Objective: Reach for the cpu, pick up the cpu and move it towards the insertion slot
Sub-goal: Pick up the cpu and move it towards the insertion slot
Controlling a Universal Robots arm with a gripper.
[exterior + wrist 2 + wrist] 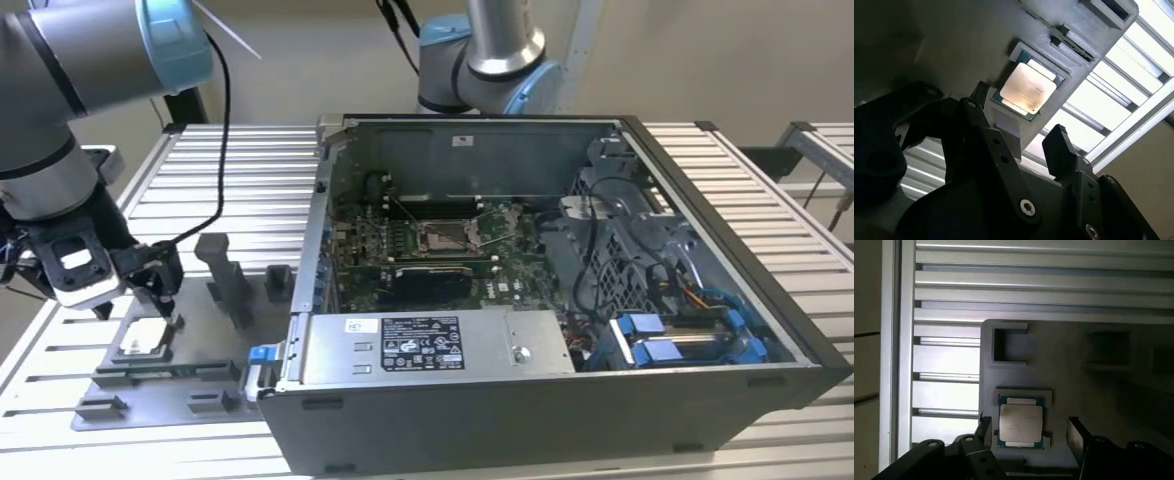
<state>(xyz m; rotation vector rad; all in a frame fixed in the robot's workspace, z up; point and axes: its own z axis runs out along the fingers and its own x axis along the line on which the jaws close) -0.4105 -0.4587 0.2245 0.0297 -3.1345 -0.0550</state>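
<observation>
At eight o'clock in the exterior view, the hand [134, 305] hangs open over the cpu [144, 338], one finger off each side, lined up to close on it, I'd say. The chip lies flat in a grey tray [200, 372] pocket on the counter [240, 170], pale silvery face up, with green edging in both wrist views. Toward two o'clock from it, the insertion slot [447, 235] sits inside the open computer case [561, 430].
</observation>
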